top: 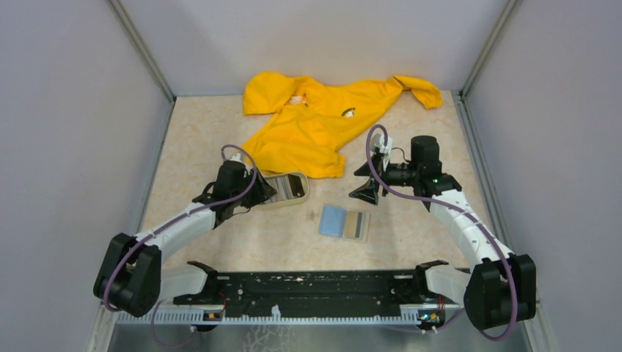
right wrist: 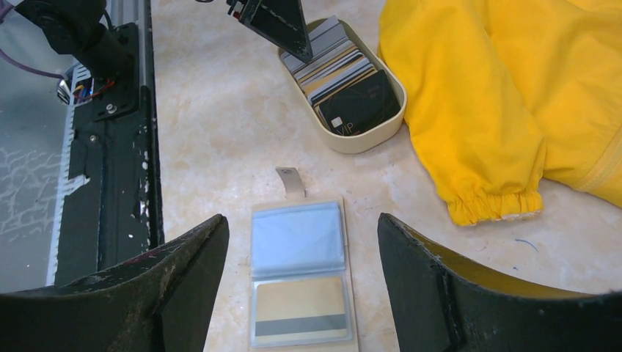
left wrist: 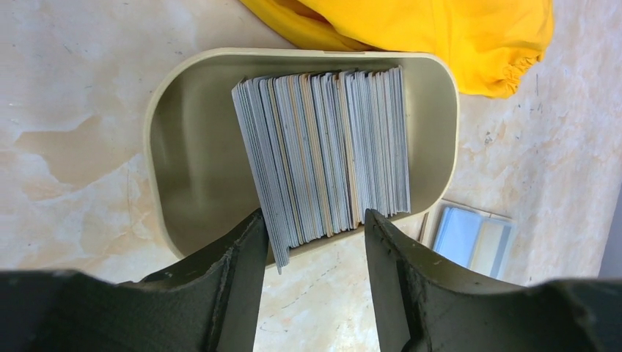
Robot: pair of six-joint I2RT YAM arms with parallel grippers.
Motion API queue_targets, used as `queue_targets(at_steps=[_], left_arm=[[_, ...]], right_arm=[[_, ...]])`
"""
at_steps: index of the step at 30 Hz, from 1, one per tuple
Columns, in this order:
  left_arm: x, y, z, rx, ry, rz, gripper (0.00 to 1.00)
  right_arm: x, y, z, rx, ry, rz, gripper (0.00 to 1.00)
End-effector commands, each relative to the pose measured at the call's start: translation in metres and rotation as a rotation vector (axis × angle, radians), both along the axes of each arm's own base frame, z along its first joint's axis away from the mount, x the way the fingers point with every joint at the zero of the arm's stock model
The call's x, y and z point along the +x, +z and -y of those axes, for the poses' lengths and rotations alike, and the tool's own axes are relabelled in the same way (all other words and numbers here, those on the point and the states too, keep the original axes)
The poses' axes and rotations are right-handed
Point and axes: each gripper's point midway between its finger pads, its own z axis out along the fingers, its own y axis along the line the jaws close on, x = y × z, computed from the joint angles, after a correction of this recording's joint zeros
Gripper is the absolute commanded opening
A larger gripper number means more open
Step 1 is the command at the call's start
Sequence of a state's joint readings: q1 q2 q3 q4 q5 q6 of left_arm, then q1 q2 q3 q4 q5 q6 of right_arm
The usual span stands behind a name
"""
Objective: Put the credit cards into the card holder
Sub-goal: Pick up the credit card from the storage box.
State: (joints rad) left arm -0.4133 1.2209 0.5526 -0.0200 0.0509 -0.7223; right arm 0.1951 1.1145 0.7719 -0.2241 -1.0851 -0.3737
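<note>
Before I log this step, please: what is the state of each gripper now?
Left gripper: open, jaws either side of the credit cards in the tray.
Right gripper: open, empty, above the card holder.

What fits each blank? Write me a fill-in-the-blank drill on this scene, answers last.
The credit cards stand packed on edge in a beige oval ____.
The card holder lies ____ on the table, its clear pockets facing up.
The crumpled garment at the back is ____.
Missing words: tray; open; yellow.
</note>
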Motion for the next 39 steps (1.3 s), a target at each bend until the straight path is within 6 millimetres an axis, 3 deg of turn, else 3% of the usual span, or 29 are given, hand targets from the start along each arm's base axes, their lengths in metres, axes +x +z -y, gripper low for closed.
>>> queue_targets(at_steps=[1,27,39], left_arm=[[-0.002,0.000,-0.008,0.014,0.023,0.004,0.56],[-0.011,-0.007,-0.031,0.051,0.066,-0.001,0.40],[-0.009,-0.011,-0.040,0.098,0.092,-0.001,0.16]], right_arm=[[-0.003,0.014,-0.002,0.024,0.029,0.070,0.74],[-0.003,0.013,-0.002,0.025,0.033,0.064,0.74],[-0.003,0.010,-0.002,0.024,0.034,0.057,0.74]])
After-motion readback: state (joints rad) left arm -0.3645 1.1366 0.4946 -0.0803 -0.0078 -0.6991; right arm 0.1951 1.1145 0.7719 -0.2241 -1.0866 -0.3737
